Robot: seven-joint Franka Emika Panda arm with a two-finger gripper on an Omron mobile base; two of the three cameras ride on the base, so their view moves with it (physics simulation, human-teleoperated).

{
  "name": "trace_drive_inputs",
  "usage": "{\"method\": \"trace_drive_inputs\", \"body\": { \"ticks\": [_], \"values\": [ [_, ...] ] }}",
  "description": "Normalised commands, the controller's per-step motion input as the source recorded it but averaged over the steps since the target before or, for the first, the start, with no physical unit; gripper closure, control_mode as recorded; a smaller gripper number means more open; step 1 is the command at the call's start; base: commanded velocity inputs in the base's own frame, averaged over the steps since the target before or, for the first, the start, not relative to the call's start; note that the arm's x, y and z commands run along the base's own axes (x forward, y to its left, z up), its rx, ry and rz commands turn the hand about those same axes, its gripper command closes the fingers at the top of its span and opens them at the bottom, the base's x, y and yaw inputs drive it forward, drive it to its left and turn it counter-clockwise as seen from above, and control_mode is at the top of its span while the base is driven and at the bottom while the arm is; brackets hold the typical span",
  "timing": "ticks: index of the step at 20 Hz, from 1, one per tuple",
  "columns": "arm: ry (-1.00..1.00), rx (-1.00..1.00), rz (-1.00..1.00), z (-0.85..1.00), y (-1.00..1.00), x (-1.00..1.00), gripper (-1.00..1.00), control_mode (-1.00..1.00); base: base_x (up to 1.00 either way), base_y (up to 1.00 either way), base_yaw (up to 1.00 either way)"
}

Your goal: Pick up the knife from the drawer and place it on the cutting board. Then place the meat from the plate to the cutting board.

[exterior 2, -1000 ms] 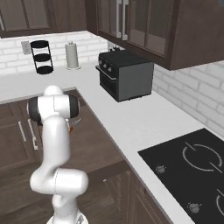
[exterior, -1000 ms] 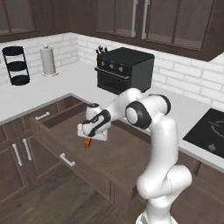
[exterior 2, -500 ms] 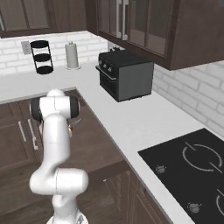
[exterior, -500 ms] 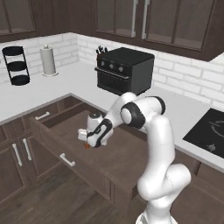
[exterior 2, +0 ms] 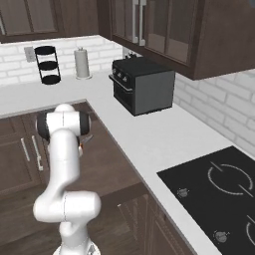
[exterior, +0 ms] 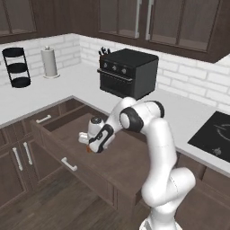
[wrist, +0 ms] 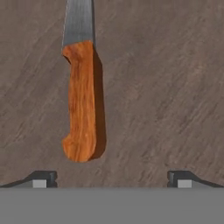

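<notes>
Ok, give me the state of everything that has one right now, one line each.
drawer: pulled open.
knife: lying flat on the drawer floor, not gripped.
hand: open, low inside the drawer, poised over the knife handle.
oven: door shut.
upper cabinets: doors shut.

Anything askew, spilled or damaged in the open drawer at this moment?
Nothing stands out. The knife lies flat and whole on the drawer floor, untouched. The end effector hangs open above it, with the handle nearer one fingertip than the other rather than centred. No spill or damage shows.
</notes>
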Motion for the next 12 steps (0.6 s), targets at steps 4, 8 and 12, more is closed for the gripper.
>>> {"method": "trace_drive_inputs", "body": {
  "ticks": [4,8,12],
  "values": [
    [0.00,0.00,0.00,-0.05,0.09,0.43,-1.00,-1.00,0.00,0.00,0.00],
    [0.00,0.00,0.00,-0.14,0.03,0.42,-1.00,-1.00,0.00,0.00,0.00],
    [0.00,0.00,0.00,-0.35,0.00,0.40,-1.00,-1.00,0.00,0.00,0.00]
  ]
}}
